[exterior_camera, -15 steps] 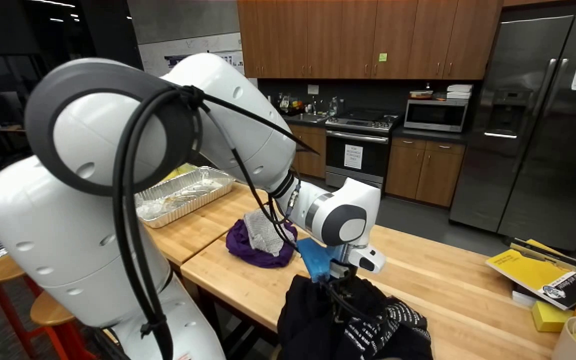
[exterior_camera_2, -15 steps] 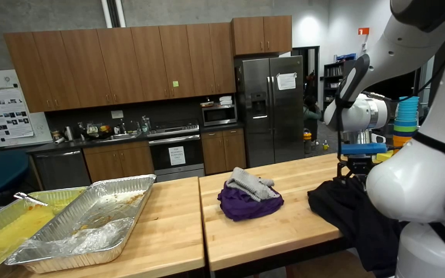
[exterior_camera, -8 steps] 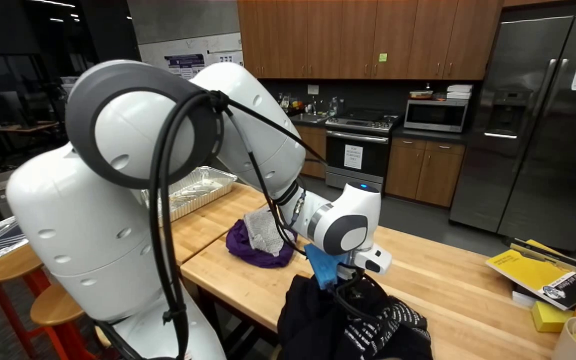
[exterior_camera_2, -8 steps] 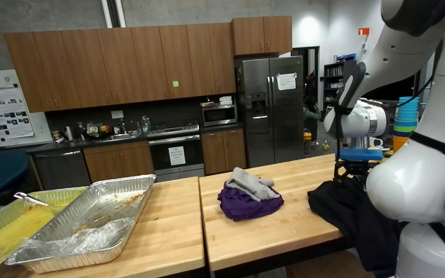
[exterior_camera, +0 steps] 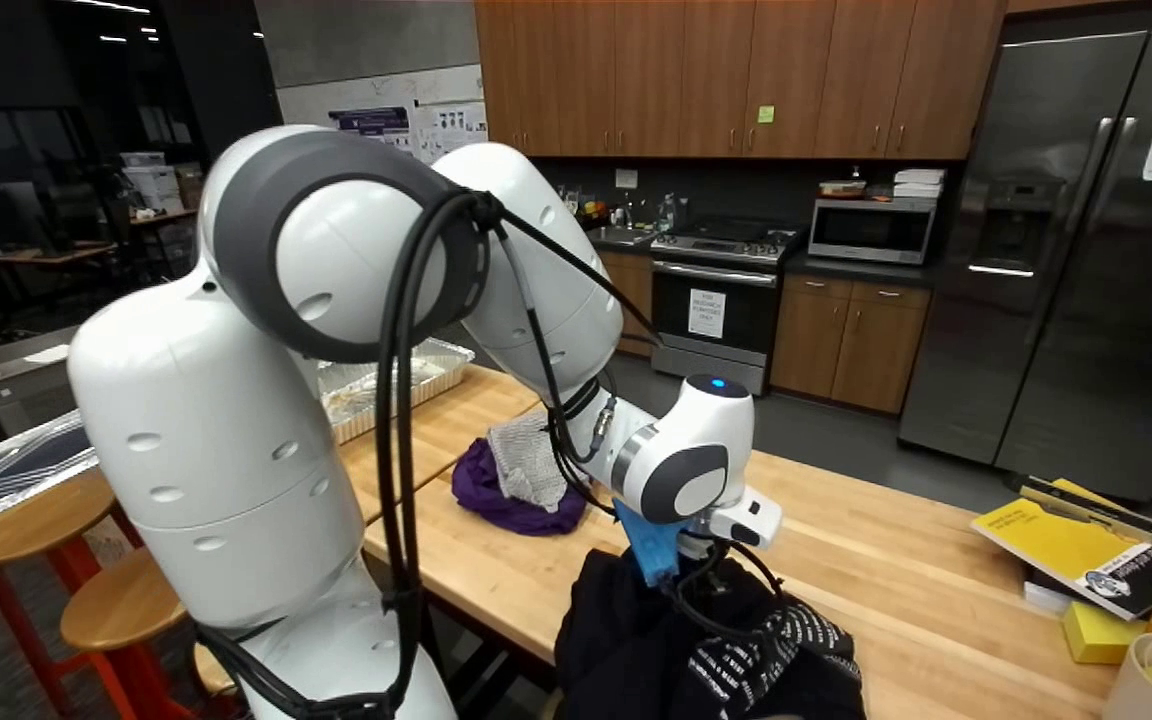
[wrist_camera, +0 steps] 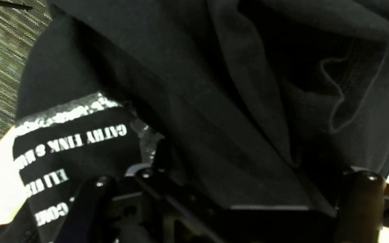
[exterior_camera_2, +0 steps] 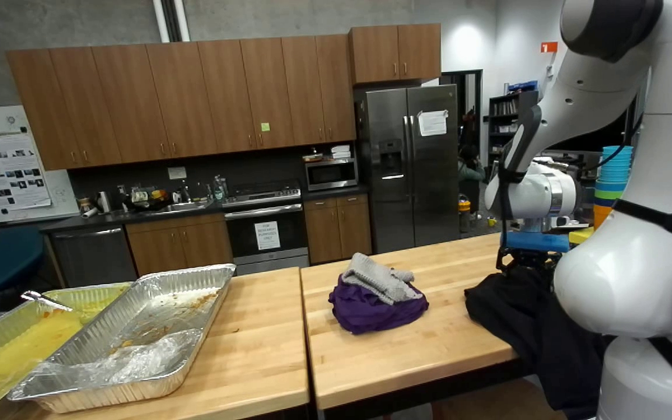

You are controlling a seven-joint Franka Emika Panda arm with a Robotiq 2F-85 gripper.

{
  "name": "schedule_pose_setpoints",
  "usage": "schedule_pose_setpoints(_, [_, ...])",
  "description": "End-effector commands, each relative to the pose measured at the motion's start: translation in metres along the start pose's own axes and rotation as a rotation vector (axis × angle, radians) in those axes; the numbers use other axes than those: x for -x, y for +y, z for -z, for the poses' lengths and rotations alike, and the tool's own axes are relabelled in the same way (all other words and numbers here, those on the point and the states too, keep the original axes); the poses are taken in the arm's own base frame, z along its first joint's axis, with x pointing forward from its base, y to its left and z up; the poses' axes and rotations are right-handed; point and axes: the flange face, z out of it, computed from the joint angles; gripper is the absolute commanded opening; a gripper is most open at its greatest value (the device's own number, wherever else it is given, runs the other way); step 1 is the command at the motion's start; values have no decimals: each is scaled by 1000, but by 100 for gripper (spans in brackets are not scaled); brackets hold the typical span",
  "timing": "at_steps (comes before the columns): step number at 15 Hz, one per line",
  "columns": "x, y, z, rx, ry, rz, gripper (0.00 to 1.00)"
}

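Judging by the drape, the black cloth (exterior_camera: 626, 640) should handle soft, limp, fairly light, hard to damage; its overhang (exterior_camera_2: 569, 361) may drag. It's at five o'clock in an exterior view, bunched at the edge of the table (exterior_camera_2: 441, 326), part hanging over. Gripper (wrist_camera: 255, 173) is right at it, fingers (wrist_camera: 360, 199) spread apart, nothing clamped; contact unclear. I'd pinch the raised fold (wrist_camera: 265, 84), two o'clock in the wrist view: runs toward the finger gap. Skip the printed patch (wrist_camera: 79, 152), half past eight there: flatter, maybe slicker.
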Motion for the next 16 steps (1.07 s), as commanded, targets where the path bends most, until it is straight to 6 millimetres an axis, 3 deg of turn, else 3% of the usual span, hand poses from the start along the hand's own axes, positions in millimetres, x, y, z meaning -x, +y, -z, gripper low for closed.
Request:
schedule_pose_setpoints(1, [-5,-2,-12,-23,5,9,100])
schedule_pose_setpoints(7, [-17,-3,-26,-38,7,-2,100])
schedule_pose_setpoints(16, [-59,-15,4,-52,128,40,100])
